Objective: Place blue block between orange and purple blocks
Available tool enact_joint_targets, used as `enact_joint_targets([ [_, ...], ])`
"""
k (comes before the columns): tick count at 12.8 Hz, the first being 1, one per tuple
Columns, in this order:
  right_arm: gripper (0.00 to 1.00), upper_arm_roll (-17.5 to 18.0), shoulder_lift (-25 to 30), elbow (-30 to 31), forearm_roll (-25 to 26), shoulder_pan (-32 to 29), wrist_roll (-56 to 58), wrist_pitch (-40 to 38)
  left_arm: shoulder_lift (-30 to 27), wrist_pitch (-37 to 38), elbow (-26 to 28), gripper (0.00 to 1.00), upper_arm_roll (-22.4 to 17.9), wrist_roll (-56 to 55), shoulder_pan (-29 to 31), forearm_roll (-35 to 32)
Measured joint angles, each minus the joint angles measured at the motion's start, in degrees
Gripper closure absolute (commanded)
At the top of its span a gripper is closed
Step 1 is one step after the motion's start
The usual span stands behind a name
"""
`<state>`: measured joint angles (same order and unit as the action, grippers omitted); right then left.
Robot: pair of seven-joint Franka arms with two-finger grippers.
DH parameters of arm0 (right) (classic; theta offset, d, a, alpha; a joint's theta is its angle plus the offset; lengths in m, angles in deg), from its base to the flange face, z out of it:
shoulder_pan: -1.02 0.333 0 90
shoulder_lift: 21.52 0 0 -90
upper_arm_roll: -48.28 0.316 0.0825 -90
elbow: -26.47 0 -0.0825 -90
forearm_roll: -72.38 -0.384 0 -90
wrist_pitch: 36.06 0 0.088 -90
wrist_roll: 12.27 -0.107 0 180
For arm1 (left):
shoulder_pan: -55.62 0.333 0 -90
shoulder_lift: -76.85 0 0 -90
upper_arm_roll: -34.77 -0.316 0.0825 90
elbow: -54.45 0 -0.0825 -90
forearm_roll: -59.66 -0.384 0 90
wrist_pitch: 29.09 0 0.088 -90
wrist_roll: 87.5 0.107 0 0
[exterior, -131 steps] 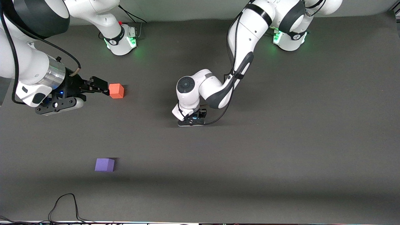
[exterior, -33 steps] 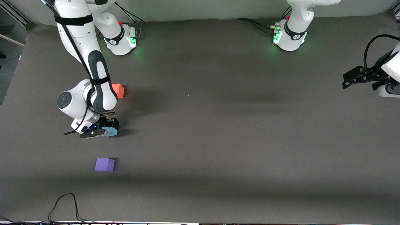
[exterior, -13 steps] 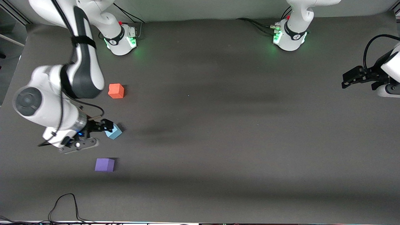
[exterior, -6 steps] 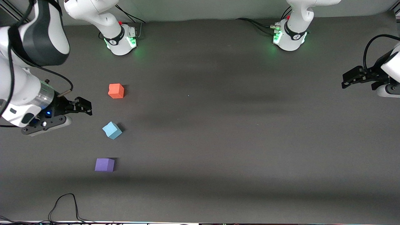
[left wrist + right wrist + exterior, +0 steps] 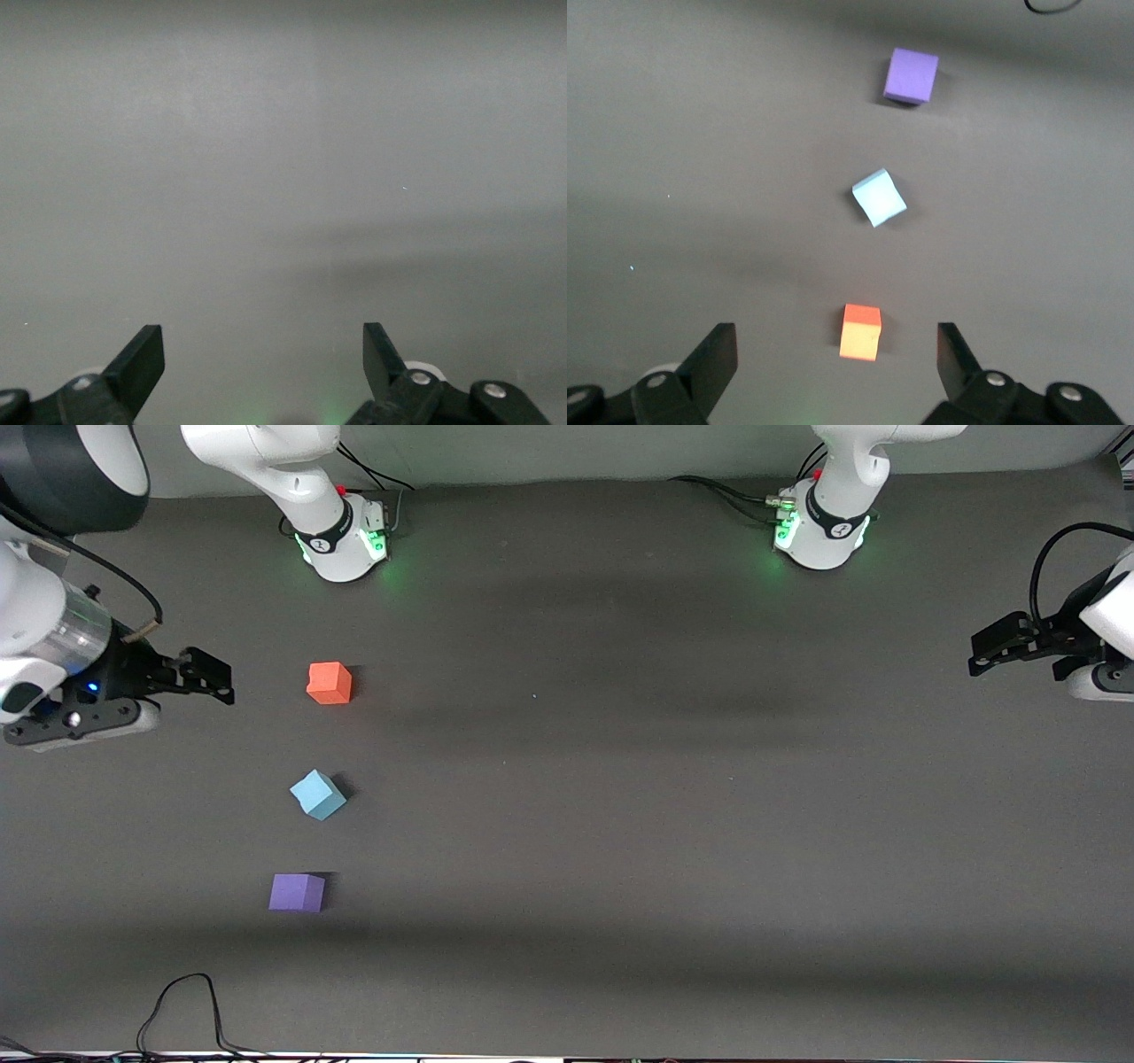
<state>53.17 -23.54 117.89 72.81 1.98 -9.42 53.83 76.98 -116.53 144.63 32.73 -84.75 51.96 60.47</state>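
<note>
The light blue block [image 5: 317, 794] sits turned on the table, between the orange block [image 5: 330, 683] and the purple block [image 5: 297, 893], which lies nearest the front camera. All three show in the right wrist view: orange [image 5: 861, 332], blue [image 5: 879, 197], purple [image 5: 911, 75]. My right gripper [image 5: 213, 677] is open and empty, raised over the table at the right arm's end, apart from the orange block. My left gripper [image 5: 990, 646] is open and empty, waiting at the left arm's end; the left wrist view shows only bare table between its fingers [image 5: 142, 359].
The two arm bases [image 5: 341, 536] [image 5: 819, 527] stand along the table's back edge. A black cable [image 5: 182, 1005] loops at the table's front edge near the purple block.
My right gripper let go of the blue block between the other two and has pulled away, rising toward the right arm's end. The other two blocks have not moved; the left arm has risen and moved away to its own end.
</note>
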Motion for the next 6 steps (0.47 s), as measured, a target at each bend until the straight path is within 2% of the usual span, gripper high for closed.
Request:
enact_joint_targets([
  [3,0.0,-0.06,1.52,0.61,0.04,-3.33,0.0,-1.33,0.0,0.0,0.0,0.0,0.05,0.0,0.0,0.01],
  [6,0.0,-3.5,2.16,0.86,-0.34,-3.47,1.23,-1.42,0.0,0.0,0.0,0.0,0.07,0.0,0.0,0.01],
])
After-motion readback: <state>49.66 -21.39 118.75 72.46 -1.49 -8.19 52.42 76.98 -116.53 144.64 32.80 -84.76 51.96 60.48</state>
